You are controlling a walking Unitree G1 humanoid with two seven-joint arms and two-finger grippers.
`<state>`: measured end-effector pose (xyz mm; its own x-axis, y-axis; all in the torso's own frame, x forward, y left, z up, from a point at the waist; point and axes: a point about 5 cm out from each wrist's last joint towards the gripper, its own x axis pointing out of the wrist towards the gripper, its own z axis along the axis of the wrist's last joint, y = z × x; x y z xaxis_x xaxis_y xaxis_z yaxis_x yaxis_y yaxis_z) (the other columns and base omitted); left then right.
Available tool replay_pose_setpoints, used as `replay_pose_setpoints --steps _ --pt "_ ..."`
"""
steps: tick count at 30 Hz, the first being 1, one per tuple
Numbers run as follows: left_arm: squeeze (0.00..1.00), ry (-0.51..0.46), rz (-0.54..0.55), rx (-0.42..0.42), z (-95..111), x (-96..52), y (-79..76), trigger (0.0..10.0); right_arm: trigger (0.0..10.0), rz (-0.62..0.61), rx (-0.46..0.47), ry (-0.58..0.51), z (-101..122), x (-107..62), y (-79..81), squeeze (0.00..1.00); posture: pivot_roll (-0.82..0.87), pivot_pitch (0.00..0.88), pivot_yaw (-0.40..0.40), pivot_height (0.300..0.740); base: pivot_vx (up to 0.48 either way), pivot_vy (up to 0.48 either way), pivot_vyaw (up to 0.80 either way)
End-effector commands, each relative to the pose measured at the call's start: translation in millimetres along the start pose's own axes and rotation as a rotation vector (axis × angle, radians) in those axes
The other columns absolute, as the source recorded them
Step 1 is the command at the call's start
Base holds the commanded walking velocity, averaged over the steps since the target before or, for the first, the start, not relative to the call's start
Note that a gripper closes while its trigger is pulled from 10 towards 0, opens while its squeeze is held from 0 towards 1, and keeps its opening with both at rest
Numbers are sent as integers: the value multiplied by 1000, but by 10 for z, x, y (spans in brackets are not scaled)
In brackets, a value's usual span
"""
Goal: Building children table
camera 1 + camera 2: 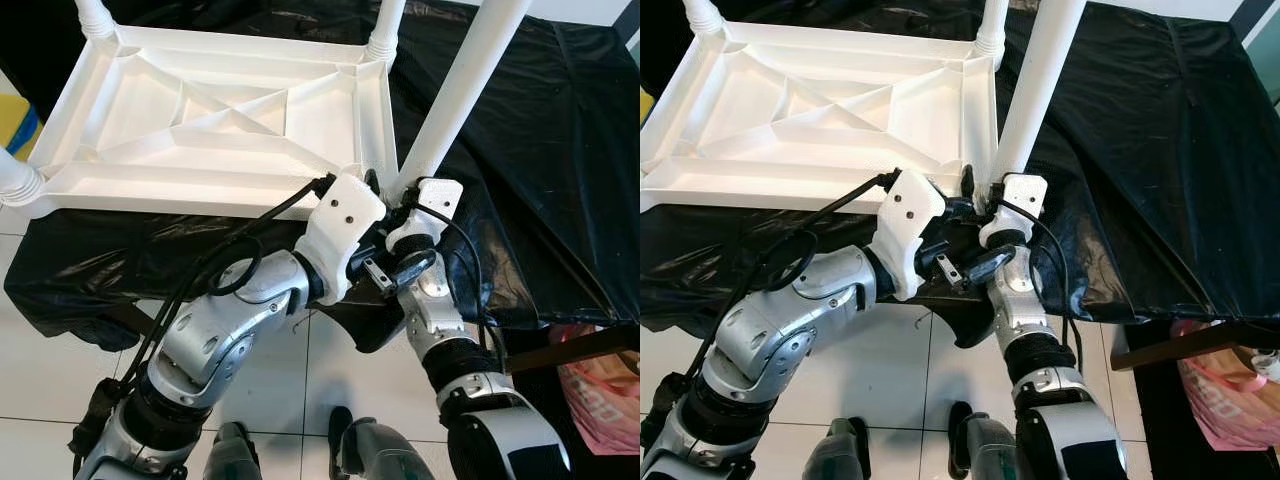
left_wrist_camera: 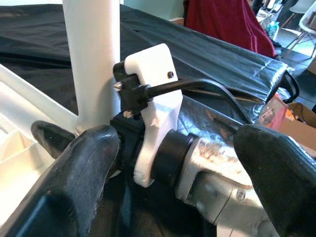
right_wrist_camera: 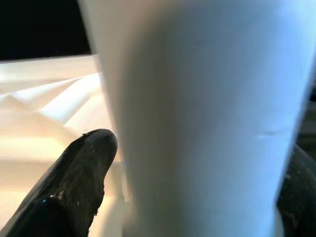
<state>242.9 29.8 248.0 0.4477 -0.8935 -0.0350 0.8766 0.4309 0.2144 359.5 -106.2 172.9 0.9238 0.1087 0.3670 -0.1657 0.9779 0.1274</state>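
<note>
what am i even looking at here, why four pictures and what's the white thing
It is a humanoid robot with two silver arms, and each arm ends in a tool with two black fingers. The two wide pictures come from cameras on its head, looking down. The two close-ups come from cameras on its wrists.

The white thing is a plastic children's table top lying upside down on a black sheet, so you see its underside ribs. White legs stick up from its corners.

The near-corner leg is held by the right tool: its wrist picture shows a black finger on either side of the white tube. The left tool is open, and between its fingers you see the right wrist and that same leg. At the right edge lies a pink bag on the floor.
</note>
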Motion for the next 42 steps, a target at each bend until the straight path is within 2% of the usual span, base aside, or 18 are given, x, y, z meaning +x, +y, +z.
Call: replay_pose_setpoints --steps 1,3,10,13,15,17,26,31,34,40,41,42 --pt "0 -5 -17 6 -4 15 -27 10000 10000 20 -5 100 -163 -115 -176 0 174 223 -92 740 0 0 0" --pt "0 -6 -18 7 -5 15 -24 10000 10000 85 -22 98 -119 -108 -269 0 173 218 -91 740 0 0 0" --pt "0 -6 -20 10 -7 16 -17 10000 10000 187 -58 99 -65 -98 -367 0 169 218 -85 740 0 0 0" --pt "0 -1 -28 13 -13 15 -10 10000 10000 316 -96 111 11 -68 -455 0 166 217 -82 740 0 0 0" --pt "0 -1 -28 13 -13 15 -10 10000 10000 316 -96 111 11 -68 -455 0 166 217 -82 740 0 0 0" --pt "0 7 -39 17 -27 10 -11 10000 10000 423 -140 129 95 -14 -524 0 165 209 -84 740 0 0 0" --pt "0 9 -42 19 -30 10 -4 10000 10000 501 -151 194 85 30 -555 0 172 209 -81 740 0 0 0" --pt "0 10 -40 21 -25 9 2 10000 10000 525 -156 195 88 55 -532 0 176 211 -79 740 0 0 0" --pt "0 24 -60 20 -44 2 -18 10000 10000 552 -182 155 252 205 -534 0 175 208 -76 740 0 0 0" --pt "0 28 -70 23 -52 4 -32 10000 10000 562 -192 139 344 284 -543 0 174 207 -77 740 0 0 0" --pt "0 28 -71 25 -51 9 -30 10000 10000 579 -203 123 440 365 -533 0 172 203 -80 740 0 0 0" --pt "0 28 -71 25 -51 9 -30 10000 10000 579 -203 123 440 365 -533 0 172 203 -80 740 0 0 0"
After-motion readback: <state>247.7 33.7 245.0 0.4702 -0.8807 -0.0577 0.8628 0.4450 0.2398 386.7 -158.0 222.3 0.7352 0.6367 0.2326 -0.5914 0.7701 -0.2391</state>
